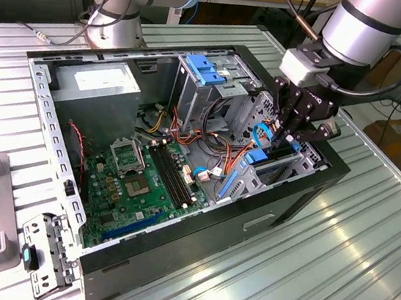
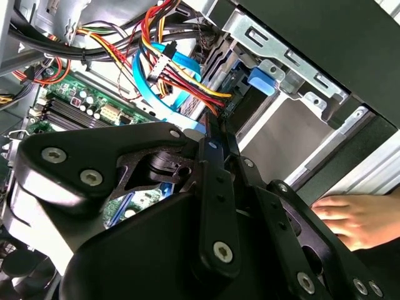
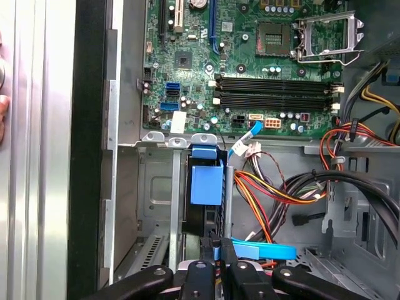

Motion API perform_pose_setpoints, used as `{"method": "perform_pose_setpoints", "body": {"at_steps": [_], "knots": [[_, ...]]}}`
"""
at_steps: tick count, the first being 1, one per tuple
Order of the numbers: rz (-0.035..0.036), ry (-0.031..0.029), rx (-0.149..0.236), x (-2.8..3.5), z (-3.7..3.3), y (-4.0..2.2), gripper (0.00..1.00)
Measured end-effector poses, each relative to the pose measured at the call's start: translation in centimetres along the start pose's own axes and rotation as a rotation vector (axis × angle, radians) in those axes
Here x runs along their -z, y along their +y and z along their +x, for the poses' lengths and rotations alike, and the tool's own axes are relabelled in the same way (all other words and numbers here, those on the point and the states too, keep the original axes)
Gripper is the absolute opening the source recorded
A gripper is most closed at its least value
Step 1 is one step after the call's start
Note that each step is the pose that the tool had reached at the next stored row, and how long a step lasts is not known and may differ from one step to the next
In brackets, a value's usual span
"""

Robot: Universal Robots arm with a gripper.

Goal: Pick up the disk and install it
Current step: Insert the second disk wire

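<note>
The disk [image 1: 261, 159], edged by its blue carrier frame, stands on edge in the low drive cage [image 1: 298, 163] at the exterior view's right side of the open computer case. In the first wrist view the disk's [image 3: 206, 184] blue end shows inside the cage slot, dark along its body. My gripper [image 1: 285, 137] reaches down from above into that cage. Its black fingers [image 3: 212, 245] are drawn close together on the disk's upper edge, and the gripper [image 2: 212, 134] meets the same edge in the second wrist view. The disk's lower part is hidden by the cage.
Red, yellow and blue cables [image 1: 212, 148] crowd beside the cage. A tall cage with a blue latch [image 1: 205, 69] stands behind, with the power supply [image 1: 98, 81] and motherboard [image 1: 137, 179] further left. A person's hand [image 2: 356, 215] rests outside the case wall. A loose bracket [image 1: 42, 255] lies on the table.
</note>
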State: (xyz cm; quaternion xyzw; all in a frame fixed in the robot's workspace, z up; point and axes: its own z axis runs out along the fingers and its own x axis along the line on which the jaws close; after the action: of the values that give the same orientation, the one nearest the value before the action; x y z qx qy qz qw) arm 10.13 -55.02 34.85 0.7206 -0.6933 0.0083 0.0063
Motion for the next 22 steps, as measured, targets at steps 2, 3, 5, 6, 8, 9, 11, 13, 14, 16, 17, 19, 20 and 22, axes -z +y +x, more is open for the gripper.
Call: {"method": "perform_pose_setpoints", "body": {"at_steps": [2,3,5,6,8,9,11,13,14,16,17,19,20,22], "knots": [[0.0,-0.0002,0.0,-0.09,0.0,0.0,0.16],[0.0,-0.0005,0.0,-0.16,0.01,0.0,0.16],[0.0,-0.0013,0.0,-0.22,0.01,0.0,0.16],[0.0001,-0.0016,0.0,-0.26,0.02,0.0,0.16],[-0.0001,-0.0011,0.0,-0.53,0.02,0.0,0.16],[-0.0001,-0.0009,0.0,-0.71,0.02,-0.01,0.16],[0.0,-0.0019,0.0,-0.99,0.02,-0.01,0.16],[0.0,-0.002,0.0,-1.01,0.05,-0.01,0.16],[0.0,-0.002,0.0,-1.02,0.06,-0.01,0.16],[0.0,-0.0021,0.0,-1.03,0.07,-0.01,0.16],[0.0001,-0.002,0.0,-1.02,0.07,-0.01,0.16],[0.0002,-0.0038,0.0,-1.0,0.04,-0.02,0.17],[0.0005,-0.0058,0.0,-0.71,0.04,-0.02,0.24],[0.0001,-0.0036,0.0,0.1,0.06,-0.04,0.24]]}}
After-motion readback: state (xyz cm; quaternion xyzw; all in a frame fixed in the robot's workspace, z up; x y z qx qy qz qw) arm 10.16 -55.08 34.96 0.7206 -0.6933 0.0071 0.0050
